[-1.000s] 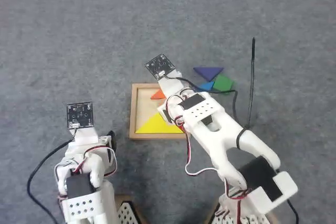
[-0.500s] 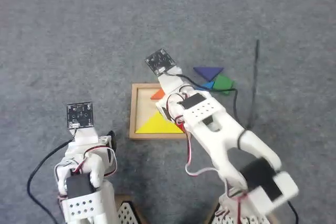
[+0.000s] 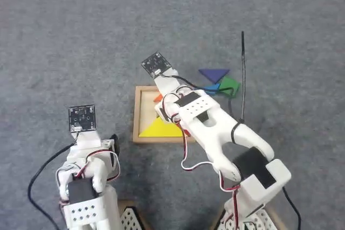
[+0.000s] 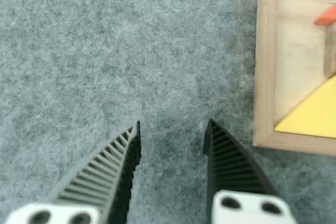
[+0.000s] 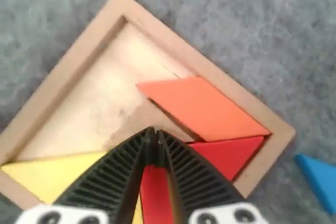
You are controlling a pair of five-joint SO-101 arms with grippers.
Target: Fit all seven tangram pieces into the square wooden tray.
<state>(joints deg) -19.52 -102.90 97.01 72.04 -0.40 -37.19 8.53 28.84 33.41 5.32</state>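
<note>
Hovering: right gripper (image 5: 156,132), fingers pressed together on nothing, tips over red triangle (image 5: 231,153) | wooden tray (image 5: 79,56) also holds orange parallelogram (image 5: 202,107), yellow triangle (image 5: 58,174), light-brown piece | left gripper (image 4: 172,132) fingers apart, beside tray | step: likely seating placed pieces | next: open, fetch blue piece (image 3: 212,87), green piece (image 3: 229,85) or purple triangle (image 3: 214,74) lying just outside the tray

One square wooden tray (image 3: 136,114) and seven flat coloured pieces can be counted. Four pieces lie at the right tool's (image 5: 156,132) tip: one yellow triangle (image 3: 156,129), one orange parallelogram (image 5: 202,107), one red triangle (image 5: 226,155), one light-brown piece; three more lie on the grey surface (image 3: 64,41) just beyond it: one dark blue triangle (image 3: 213,74), one light blue piece (image 3: 211,86), one green piece (image 3: 229,85).
</note>
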